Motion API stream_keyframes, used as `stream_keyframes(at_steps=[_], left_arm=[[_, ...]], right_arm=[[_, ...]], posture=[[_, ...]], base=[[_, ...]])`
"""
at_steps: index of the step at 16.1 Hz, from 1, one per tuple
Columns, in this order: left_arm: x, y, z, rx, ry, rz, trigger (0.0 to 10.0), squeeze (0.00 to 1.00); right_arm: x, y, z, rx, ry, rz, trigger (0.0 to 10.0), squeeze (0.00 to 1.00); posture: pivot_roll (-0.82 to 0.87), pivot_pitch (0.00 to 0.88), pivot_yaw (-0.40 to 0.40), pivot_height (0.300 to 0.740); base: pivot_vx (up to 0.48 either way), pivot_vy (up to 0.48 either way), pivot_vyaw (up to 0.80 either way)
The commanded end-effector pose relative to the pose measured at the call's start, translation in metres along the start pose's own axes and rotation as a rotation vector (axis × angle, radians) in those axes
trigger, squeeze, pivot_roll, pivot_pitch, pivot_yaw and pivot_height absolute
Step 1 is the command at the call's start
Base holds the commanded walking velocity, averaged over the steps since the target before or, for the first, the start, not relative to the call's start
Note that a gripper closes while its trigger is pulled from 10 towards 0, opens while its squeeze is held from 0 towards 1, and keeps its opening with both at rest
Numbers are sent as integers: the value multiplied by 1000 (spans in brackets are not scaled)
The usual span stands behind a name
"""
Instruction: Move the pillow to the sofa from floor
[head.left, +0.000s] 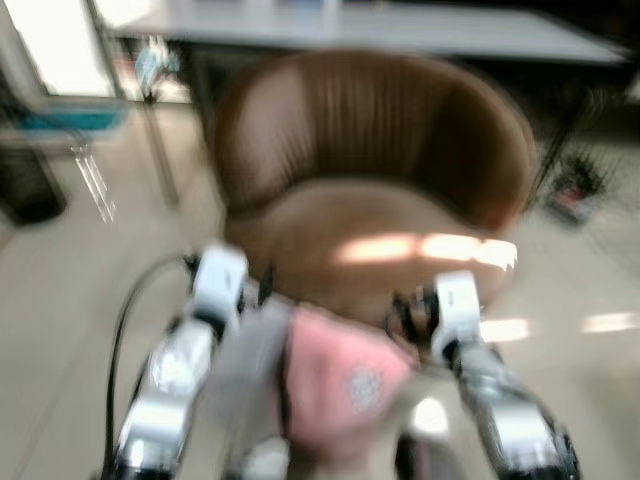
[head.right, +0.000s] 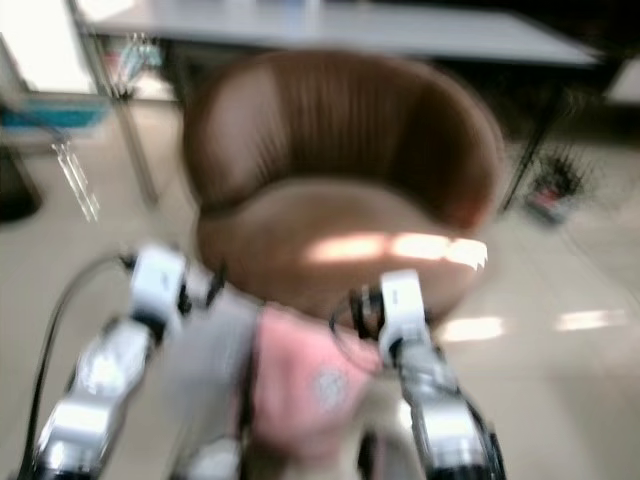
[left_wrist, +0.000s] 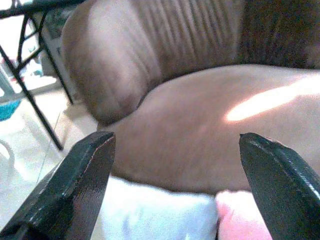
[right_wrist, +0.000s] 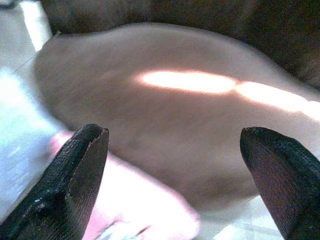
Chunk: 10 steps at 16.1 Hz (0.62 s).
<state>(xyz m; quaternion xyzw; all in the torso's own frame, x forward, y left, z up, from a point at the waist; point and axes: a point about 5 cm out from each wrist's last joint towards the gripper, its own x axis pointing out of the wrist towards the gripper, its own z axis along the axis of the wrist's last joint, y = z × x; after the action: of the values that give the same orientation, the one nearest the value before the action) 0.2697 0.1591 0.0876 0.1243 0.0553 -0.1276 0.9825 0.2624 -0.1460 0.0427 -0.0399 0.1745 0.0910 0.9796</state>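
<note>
A pink and grey-white pillow sits between my two silver forearms, right in front of the brown round sofa chair. The head views are blurred. My left gripper is open, its black fingers spread wide above the pillow's white part and pointing at the sofa seat. My right gripper is also open, with the pillow's pink part below it and the sunlit seat ahead. Neither gripper's fingers close on the pillow.
A grey table with thin metal legs stands behind the sofa. A dark bin is at the far left. Small items lie on the pale tiled floor at the right.
</note>
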Motion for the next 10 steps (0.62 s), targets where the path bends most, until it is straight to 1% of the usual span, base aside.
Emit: stream_keyframes(at_steps=[1,7,9,10], left_arm=[[5,1,12,19,-40,-5,10000,0],[4,0,10,25,-37,1,10000,0],[3,0,10,26,-41,-14,10000,0],[2,1,9,30,-39,-13,10000,0]], right_arm=[[1,-2,7,-11,-23,-1,10000,0],[1,0,6,-19,-14,6,10000,0],[2,0,4,-20,-5,-1,10000,0],[2,-1,3,-11,0,-6,10000,0]], posture=[[41,3,-21,586],[45,0,-24,586],[47,0,-24,586],[48,0,-23,586]], base=[[0,0,0],[0,0,0],[0,0,0],[266,0,0]])
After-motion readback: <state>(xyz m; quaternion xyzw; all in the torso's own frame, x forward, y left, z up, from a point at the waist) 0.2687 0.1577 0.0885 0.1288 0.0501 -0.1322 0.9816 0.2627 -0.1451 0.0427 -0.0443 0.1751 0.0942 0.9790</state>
